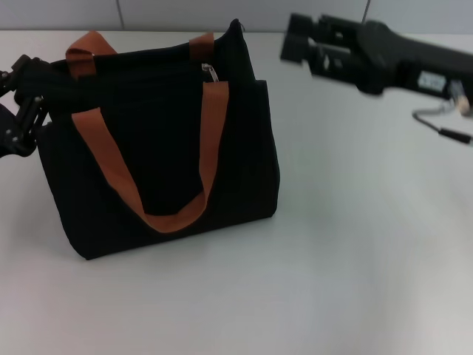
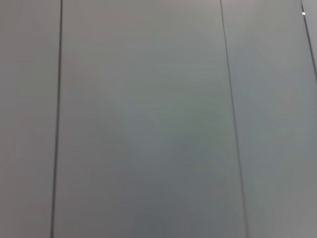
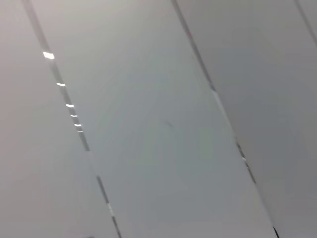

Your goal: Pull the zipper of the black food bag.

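The black food bag [image 1: 162,148] stands upright on the white table, left of centre in the head view. Two orange-brown loop handles [image 1: 118,170] hang over it. The zipper [image 1: 210,72], a small silver pull tab, sits on the top edge near the bag's right end. My left gripper [image 1: 33,92] is against the bag's upper left end, black on black. My right gripper [image 1: 299,41] hovers in the air to the right of the bag's top right corner, apart from it and from the zipper. Neither wrist view shows the bag.
The white table [image 1: 355,244] stretches to the right of and in front of the bag. A thin cable [image 1: 443,132] trails from my right arm. Both wrist views show only grey wall panels [image 2: 148,124] with dark seams [image 3: 79,129].
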You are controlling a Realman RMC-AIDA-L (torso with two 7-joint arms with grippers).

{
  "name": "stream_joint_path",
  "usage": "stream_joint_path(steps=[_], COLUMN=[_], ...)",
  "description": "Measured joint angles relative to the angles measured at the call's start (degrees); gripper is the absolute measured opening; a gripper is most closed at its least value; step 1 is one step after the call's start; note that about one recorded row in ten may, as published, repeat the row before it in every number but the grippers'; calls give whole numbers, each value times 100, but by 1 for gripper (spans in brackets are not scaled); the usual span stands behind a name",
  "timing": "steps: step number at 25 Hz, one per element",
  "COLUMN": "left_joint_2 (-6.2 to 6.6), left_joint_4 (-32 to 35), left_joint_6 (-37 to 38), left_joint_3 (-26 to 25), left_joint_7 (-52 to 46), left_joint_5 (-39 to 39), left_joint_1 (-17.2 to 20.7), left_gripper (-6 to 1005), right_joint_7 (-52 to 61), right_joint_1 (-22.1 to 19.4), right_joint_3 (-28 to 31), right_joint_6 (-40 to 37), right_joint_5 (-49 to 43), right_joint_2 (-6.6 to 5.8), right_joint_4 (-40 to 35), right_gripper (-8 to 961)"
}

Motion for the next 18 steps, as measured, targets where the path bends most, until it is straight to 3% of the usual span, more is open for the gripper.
stream_joint_path(steps=[1, 2, 4, 7, 8, 9, 10, 11, 12, 13, 16, 18], left_joint_2=[0, 94, 159, 537, 623, 623, 827, 827, 1003, 1003, 1177, 1206], left_joint_4=[0, 242, 357, 849, 938, 938, 1131, 1131, 1306, 1306, 1449, 1453], left_joint_6=[0, -32, -48, 54, 117, 117, 355, 355, 638, 638, 1046, 1369], left_joint_3=[0, 146, 201, 496, 566, 566, 683, 683, 727, 727, 730, 706], left_joint_7=[0, -610, -880, -2339, -2627, -2627, -3165, -3165, -3604, -3604, -4015, -4087], left_joint_5=[0, 169, 239, 662, 750, 750, 921, 921, 1112, 1112, 1282, 1262], left_joint_1=[0, 9, 10, 14, 14, 14, 19, 19, 20, 20, -12, -41], left_gripper=[104, 140, 211, 340, 387, 433, 480, 510, 541, 571, 662, 723], right_joint_7=[0, -466, -707, -1241, -1280, -1280, -1318, -1318, -1398, -1398, -1552, -1604], right_joint_1=[0, -7, -32, -143, -152, -152, -148, -148, -134, -134, -125, -110], right_joint_3=[0, -12, -40, -89, -87, -87, -71, -71, -66, -66, -82, -86], right_joint_6=[0, -165, -240, -373, -364, -364, -320, -320, -296, -296, -255, -242], right_joint_5=[0, -6, -30, -275, -347, -347, -485, -485, -586, -586, -684, -807], right_joint_2=[0, -40, -42, -2, 10, 10, 12, 12, 12, 12, 16, 21], right_joint_4=[0, 242, 312, 378, 386, 386, 419, 419, 457, 457, 503, 505], right_gripper=[382, 428, 520, 652, 694, 737, 780, 780, 780, 781, 781, 781])
